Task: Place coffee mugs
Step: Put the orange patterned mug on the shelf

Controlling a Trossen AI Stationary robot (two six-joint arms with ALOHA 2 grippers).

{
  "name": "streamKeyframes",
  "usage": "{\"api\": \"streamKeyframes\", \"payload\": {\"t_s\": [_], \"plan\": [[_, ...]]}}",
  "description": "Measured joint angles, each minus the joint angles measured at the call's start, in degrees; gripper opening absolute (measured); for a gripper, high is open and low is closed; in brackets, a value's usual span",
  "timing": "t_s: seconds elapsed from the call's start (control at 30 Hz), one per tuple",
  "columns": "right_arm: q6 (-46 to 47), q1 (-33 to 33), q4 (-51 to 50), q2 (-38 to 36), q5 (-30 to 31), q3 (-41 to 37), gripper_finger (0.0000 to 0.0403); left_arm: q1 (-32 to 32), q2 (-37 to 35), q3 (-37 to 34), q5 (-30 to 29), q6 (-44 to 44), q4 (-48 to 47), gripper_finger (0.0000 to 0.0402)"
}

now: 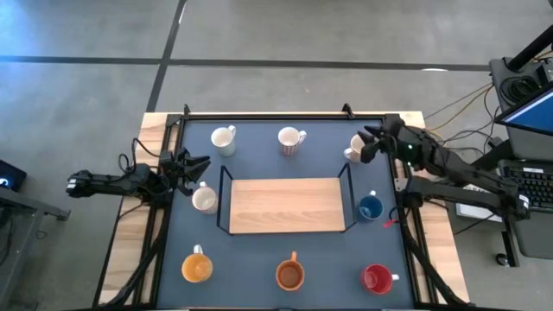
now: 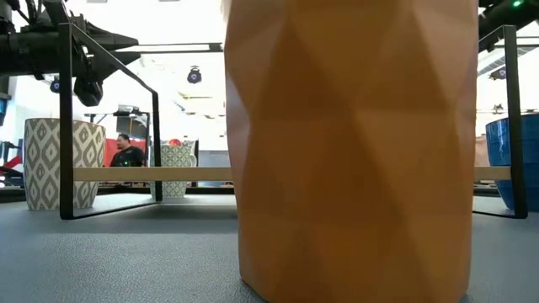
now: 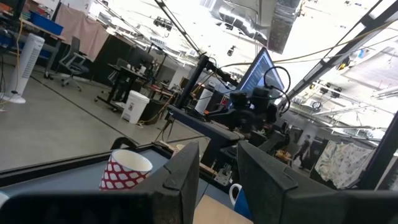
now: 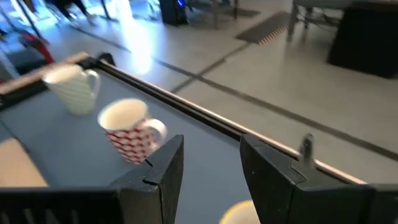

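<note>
While both arms reach in from the sides, eight round handled mugs stand on the dark mat (image 1: pixel 259 259) around a raised wooden tray (image 1: pixel 285 206) in a thin black wire frame. Along the far edge stand a pale mug (image 1: pixel 223 139), a mug with a red pattern (image 1: pixel 290 140) and a white mug (image 1: pixel 354 149). A cream mug (image 1: pixel 205 199) stands left of the tray and a blue mug (image 1: pixel 371 208) stands right of it. Two orange mugs (image 1: pixel 197 268) (image 1: pixel 290 275) and a red mug (image 1: pixel 377 278) line the near edge. The right gripper (image 1: pixel 370 142) hovers at the white mug, fingers spread, holding nothing. The left gripper (image 1: pixel 197 167) waits just beyond the cream mug, fingers parted and empty. The low view is largely blocked by a faceted orange mug wall (image 2: pixel 354 143).
</note>
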Motion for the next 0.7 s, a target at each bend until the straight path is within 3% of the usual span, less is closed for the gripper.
{"api": "streamKeyframes", "payload": {"t_s": [0.3, 0.7], "plan": [[1.8, -4.9, -7.9, 4.2, -0.5, 3.0, 0.0148, 0.0, 0.0, 0.0, 0.0, 0.0, 0.0, 0.0093], [3.6, -12.1, -7.4, 12.0, -1.5, 3.2, 0.0139, 0.0, 0.0, 0.0, 0.0, 0.0, 0.0, 0.0093]]}}
